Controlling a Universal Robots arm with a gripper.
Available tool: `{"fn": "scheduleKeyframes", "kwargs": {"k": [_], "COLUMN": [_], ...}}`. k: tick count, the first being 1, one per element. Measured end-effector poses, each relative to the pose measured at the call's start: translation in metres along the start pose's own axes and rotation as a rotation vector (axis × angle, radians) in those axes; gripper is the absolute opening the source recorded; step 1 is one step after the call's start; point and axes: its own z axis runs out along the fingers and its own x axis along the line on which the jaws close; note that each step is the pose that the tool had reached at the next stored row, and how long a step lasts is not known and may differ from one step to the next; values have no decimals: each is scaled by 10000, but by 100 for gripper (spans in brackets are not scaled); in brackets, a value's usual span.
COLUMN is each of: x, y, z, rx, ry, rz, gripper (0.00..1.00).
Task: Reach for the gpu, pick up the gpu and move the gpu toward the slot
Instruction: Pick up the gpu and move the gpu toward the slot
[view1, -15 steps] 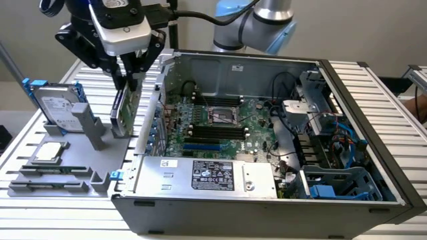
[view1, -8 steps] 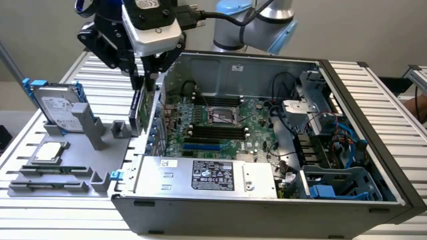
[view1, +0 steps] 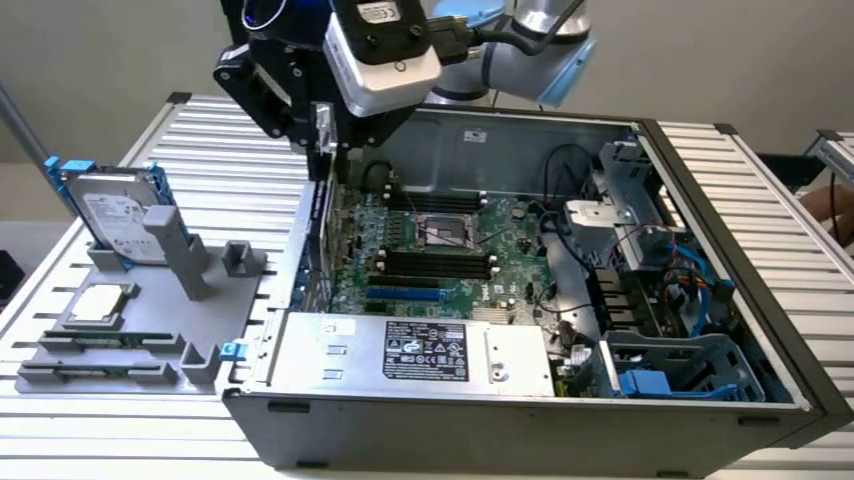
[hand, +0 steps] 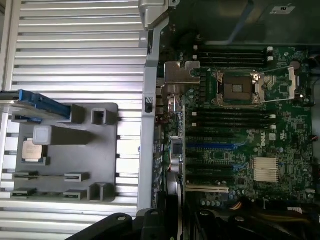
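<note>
In the exterior view, the gripper (view1: 323, 138) hangs over the side wall of the computer case (view1: 534, 425), and the gpu (view1: 324, 185) sticks down just below it. The card could bump that wall and tip. In the wrist view, the gripper (hand: 167, 220) is clenched on the gpu (hand: 176, 80), seen edge-on above the motherboard (hand: 240, 150).

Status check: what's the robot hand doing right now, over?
Hand shut on black card. Card held on edge over the main board, by the case wall.

The black two-fingered gripper (view1: 324, 150) hung pointing downward from the grey-and-blue jointed arm (view1: 527, 45), its wrist vertical.
</note>
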Motion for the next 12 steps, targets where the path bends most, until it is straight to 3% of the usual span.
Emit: {"fn": "scheduleKeyframes", "kwargs": {"k": [6,12], "x": [-272,-532], "y": [0,46], "z": [-14,-9], "rx": [-1,3], "ry": [48,56], "rz": [5,6], "gripper": [26,26]}}
